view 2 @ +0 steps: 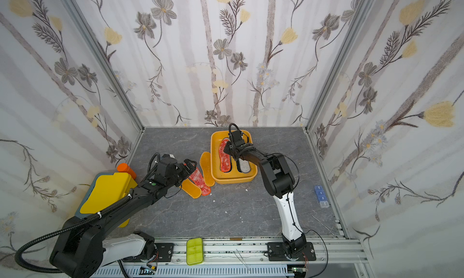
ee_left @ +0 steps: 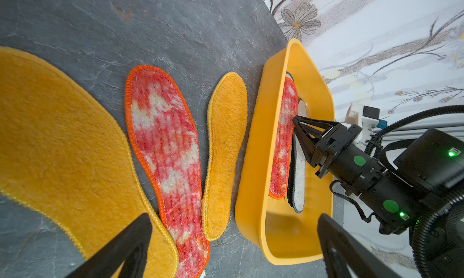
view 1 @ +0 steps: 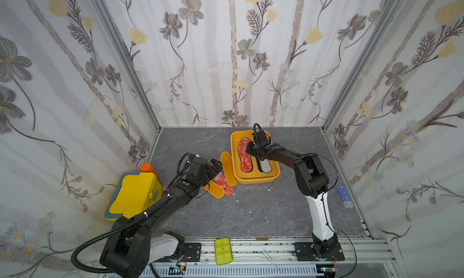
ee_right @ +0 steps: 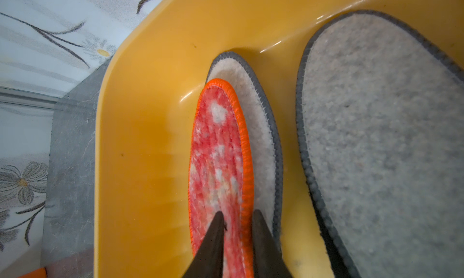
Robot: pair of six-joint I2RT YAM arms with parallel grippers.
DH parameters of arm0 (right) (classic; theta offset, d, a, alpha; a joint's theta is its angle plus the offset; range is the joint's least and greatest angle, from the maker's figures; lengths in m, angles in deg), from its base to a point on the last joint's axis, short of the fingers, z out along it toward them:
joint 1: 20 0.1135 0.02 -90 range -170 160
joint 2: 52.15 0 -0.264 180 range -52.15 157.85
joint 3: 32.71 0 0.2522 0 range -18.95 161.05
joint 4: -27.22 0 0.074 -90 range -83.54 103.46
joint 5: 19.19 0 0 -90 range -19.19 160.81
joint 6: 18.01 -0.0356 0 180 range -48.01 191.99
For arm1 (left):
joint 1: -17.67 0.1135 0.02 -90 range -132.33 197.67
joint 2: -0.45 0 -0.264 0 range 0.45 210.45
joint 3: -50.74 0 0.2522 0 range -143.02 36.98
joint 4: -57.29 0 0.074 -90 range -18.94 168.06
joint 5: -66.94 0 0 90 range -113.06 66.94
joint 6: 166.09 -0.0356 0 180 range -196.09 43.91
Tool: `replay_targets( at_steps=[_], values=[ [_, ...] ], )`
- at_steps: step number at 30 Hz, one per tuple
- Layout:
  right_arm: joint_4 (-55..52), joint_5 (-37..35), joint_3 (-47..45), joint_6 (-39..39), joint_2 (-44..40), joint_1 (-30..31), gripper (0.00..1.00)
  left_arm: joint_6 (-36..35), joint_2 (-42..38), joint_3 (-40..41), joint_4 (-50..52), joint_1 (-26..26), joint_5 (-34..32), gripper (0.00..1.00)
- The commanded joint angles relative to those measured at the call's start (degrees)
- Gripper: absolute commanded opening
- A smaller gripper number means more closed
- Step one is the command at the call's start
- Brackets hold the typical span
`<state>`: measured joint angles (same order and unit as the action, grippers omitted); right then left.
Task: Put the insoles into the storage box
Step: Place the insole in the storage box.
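The yellow-orange storage box stands at the back middle of the table. In it a red-orange speckled insole lies over a grey-white one, beside another grey-white insole. My right gripper is down in the box, its jaws a little apart astride that red insole's orange edge. Left of the box on the table lie a red-orange insole and two orange-yellow insoles. My left gripper hovers wide open above them, holding nothing.
A yellow lidded box with an orange cylinder behind it sits at the left. A lime-green tray lies on the front rail. A blue pill case and thin metal tools lie by the right wall.
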<state>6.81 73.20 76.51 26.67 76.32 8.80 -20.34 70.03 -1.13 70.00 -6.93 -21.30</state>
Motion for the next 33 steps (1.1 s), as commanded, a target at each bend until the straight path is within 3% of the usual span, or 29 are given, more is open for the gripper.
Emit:
replay_targets(
  at_steps=[1, 7, 14, 25, 33],
  values=[
    [-1.07, -0.98, 0.52, 0.37, -0.78, -0.14, 0.26, 0.42, -0.41, 0.4, -0.87, 0.03, -0.09, 1.0],
    [-1.76, -3.95, -1.65, 2.71, -5.15, -0.15, 0.41, 0.9, -0.45, 1.0, -0.61, 0.07, -0.38, 1.0],
    [0.66, -4.27, -6.74, 8.82, -13.38, -0.58, 0.44, 1.81, 0.48, 0.92, -1.31, 0.25, -0.28, 1.0],
    [4.37, 13.22, -13.39, 22.25, -26.28, -1.79, 0.44, 9.62, 8.82, -2.41, 1.56, 2.8, -0.4, 1.0],
    [6.5, 14.99, -19.42, 23.44, -33.68, -2.18, 0.43, 13.02, 20.66, -11.05, 4.41, 2.72, 2.34, 1.0]
  ],
)
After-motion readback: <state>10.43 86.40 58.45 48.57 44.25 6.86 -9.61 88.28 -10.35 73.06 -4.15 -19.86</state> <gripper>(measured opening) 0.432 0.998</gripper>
